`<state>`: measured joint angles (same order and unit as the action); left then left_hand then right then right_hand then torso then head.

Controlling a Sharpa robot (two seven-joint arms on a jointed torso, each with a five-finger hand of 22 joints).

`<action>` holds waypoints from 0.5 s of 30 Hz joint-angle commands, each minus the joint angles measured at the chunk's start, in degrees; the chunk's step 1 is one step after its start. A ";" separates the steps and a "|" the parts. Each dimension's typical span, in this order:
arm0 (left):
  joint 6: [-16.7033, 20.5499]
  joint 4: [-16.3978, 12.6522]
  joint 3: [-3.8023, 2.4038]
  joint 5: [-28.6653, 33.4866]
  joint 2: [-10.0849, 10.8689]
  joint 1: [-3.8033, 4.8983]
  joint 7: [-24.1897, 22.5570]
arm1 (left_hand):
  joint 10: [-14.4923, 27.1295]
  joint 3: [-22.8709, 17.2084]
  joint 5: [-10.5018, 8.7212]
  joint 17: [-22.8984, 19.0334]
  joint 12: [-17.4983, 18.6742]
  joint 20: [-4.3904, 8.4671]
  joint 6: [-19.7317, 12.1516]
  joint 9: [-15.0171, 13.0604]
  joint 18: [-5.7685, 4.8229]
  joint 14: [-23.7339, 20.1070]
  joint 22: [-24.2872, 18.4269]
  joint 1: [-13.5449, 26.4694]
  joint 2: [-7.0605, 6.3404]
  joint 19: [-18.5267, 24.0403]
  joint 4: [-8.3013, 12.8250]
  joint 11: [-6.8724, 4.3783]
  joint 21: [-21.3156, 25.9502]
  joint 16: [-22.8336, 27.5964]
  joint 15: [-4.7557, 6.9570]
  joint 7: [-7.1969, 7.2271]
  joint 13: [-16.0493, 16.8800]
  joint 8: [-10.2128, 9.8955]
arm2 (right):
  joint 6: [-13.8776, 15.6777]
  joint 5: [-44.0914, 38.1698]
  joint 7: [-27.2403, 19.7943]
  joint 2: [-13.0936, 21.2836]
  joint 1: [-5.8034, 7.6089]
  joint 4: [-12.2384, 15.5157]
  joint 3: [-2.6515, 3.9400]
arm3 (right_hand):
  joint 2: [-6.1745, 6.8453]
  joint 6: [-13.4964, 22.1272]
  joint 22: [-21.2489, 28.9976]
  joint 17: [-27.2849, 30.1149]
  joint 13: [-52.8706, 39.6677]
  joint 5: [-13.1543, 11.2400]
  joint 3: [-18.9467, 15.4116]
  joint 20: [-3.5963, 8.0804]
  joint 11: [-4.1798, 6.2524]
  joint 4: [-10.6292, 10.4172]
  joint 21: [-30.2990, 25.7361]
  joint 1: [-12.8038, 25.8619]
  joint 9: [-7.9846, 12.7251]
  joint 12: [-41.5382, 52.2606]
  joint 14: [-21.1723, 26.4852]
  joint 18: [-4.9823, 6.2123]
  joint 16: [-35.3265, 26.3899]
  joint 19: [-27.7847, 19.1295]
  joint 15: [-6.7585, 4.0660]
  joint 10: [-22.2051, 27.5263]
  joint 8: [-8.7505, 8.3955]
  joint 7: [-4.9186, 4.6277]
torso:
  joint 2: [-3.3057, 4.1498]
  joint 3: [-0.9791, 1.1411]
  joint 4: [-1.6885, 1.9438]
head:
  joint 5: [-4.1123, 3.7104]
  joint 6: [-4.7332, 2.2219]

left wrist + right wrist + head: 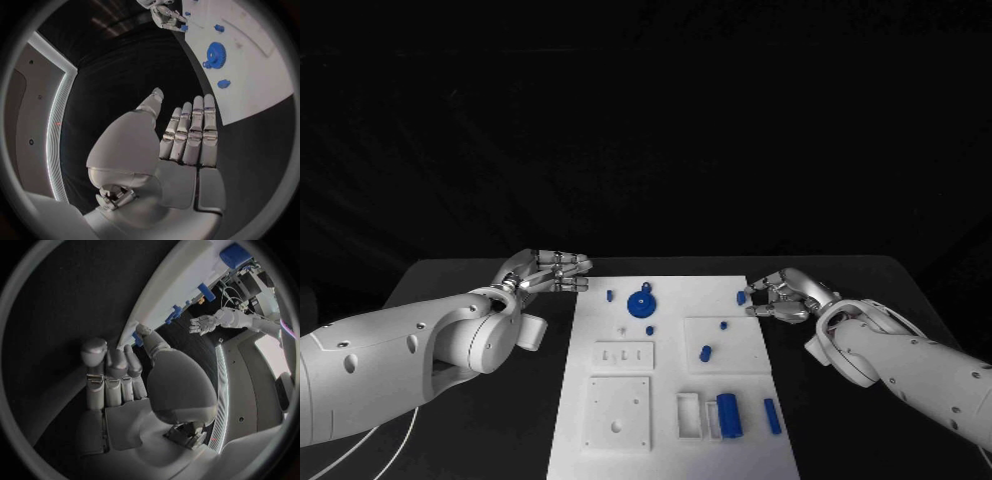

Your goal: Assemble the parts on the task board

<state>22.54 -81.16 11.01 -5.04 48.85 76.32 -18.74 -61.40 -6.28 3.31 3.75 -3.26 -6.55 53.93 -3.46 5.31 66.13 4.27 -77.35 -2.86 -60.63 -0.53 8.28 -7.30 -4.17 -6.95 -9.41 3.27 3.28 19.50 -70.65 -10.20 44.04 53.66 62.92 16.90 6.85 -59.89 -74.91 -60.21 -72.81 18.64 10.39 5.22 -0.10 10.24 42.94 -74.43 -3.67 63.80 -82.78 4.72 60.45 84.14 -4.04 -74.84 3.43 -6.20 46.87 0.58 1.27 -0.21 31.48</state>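
Left hand [545, 272] hangs just off the board's [668, 445] far left corner, fingers straight, holding nothing; right hand [788, 296] at the far right edge, fingertips touching a small blue peg [741, 297], can't tell if pinched; gear [642, 303] lies flat on the board; parts look light, rigid, slick plastic; pinch by the sides.

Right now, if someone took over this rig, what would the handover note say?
Left hand: open, fingers straight, over the black table beside the task board's far left corner, holding nothing.
Right hand: at the board's far right edge, fingertips against a small blue part; whether it grips it is unclear.
On the board: blue gear far end, blue cylinder and bar near end.
Left: most parts look unassembled.
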 commanded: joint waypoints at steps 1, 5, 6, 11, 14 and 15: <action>-1.04 -0.13 -0.05 0.21 -0.12 0.01 -0.24 | 0.35 0.02 -0.06 0.04 -0.13 0.05 -0.38 -0.04 -0.35 0.38 -0.07 -0.21 0.42 0.03 0.19 0.13 -0.35 0.00 -0.10 0.13 0.06 0.21 | 0.87 0.39 -0.57 -0.31 -0.05 0.03 0.00 | -0.34 0.00 -5.11 -0.13 -0.11 -0.39 0.08 -0.14 -0.12 -0.32 0.39 0.37 0.00 0.27 0.01 0.39 0.32 2.99 0.19 -0.03 0.13 -0.14 | -0.03 0.01 -0.07 | 0.00 0.02; -1.09 -0.16 -0.05 0.19 -0.16 0.01 -0.12 | 0.35 0.02 -0.06 0.04 -0.13 0.05 -0.38 -0.04 -0.35 0.38 -0.07 -0.21 0.42 0.03 0.19 0.13 -0.35 0.00 -0.10 0.13 0.06 0.21 | 0.87 0.52 -0.45 -0.55 -0.05 -0.01 0.00 | -0.49 -0.08 -5.11 -0.25 -0.14 -0.01 0.44 -0.14 -0.10 -0.31 0.43 0.34 0.01 0.31 -0.02 0.41 0.45 3.00 0.18 -0.04 0.12 -0.14 | -0.03 -0.08 -0.03 | -0.12 -0.21; -1.10 -0.19 -0.05 0.19 -0.18 0.01 -0.08 | 0.35 0.02 -0.06 0.04 -0.13 0.05 -0.38 -0.04 -0.35 0.38 -0.07 -0.21 0.42 0.03 0.19 0.13 -0.35 0.00 -0.10 0.13 0.06 0.21 | 0.81 0.54 -0.41 -0.61 -0.05 -0.03 0.00 | -0.47 -0.12 -5.13 -0.27 -0.15 0.08 0.73 -0.14 -0.10 -0.23 0.51 0.43 0.01 0.32 -0.01 0.41 0.45 3.00 0.17 -0.04 0.11 -0.15 | -0.03 -0.12 0.01 | -0.17 -0.24; -1.15 -0.29 -0.05 0.16 -0.23 0.01 0.09 | 0.51 -0.01 -0.10 0.04 -0.13 0.04 -0.37 -0.04 -0.34 0.39 -0.06 -0.23 0.37 0.04 0.10 0.15 -0.37 -0.01 -0.11 0.13 0.06 0.21 | 0.58 0.58 -0.31 -0.91 -0.05 -0.10 0.00 | -0.56 -0.31 -5.14 -0.34 -0.24 -0.33 1.12 -0.14 -0.06 -0.19 0.60 0.58 0.00 0.47 -0.01 0.40 0.51 2.99 0.16 -0.12 0.13 -0.08 | -0.07 -0.12 -0.07 | 0.03 -0.10; -1.17 -0.29 -0.05 0.13 -0.27 0.01 0.17 | 0.55 -0.01 -0.13 0.04 -0.13 0.03 -0.46 -0.04 -0.34 0.39 -0.07 -0.20 0.33 0.05 0.02 0.16 -0.38 -0.01 -0.11 0.10 0.06 0.20 | 0.43 0.59 -0.27 -1.15 -0.05 -0.13 0.00 | -0.63 -0.43 -5.14 -0.33 -0.26 -0.46 1.27 -0.13 -0.06 -0.19 0.64 0.63 0.01 0.49 -0.01 0.38 0.49 2.99 0.16 -0.13 0.12 -0.08 | -0.07 -0.12 -0.04 | 0.01 -0.09; -1.17 -0.28 -0.05 0.12 -0.28 0.01 0.20 | 0.55 -0.01 -0.13 0.04 -0.13 0.03 -0.46 -0.04 -0.34 0.39 -0.07 -0.20 0.33 0.05 0.02 0.16 -0.38 -0.01 -0.11 0.10 0.06 0.20 | 0.38 0.59 -0.27 -1.24 -0.05 -0.15 0.00 | -0.63 -0.43 -5.14 -0.33 -0.26 -0.46 1.27 -0.13 -0.06 -0.19 0.64 0.63 0.01 0.49 -0.01 0.38 0.49 2.99 0.16 -0.13 0.12 -0.08 | -0.08 -0.12 -0.05 | 0.05 -0.09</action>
<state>22.29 -81.26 11.00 -5.02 48.71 76.32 -18.43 -61.19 -6.28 3.31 3.75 -3.26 -6.56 53.93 -3.45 5.31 66.13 4.27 -77.35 -2.86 -60.63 -0.53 8.49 -7.30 -4.17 -6.95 -9.41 3.26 3.28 20.12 -70.25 -10.15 42.92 53.65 62.79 16.89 6.47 -59.90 -74.91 -60.50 -72.99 18.37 11.27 5.22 -0.10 10.05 43.44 -74.05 -3.67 64.02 -82.78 4.71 60.74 84.14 -4.04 -74.84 3.43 -6.19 46.81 0.48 1.23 -0.19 31.35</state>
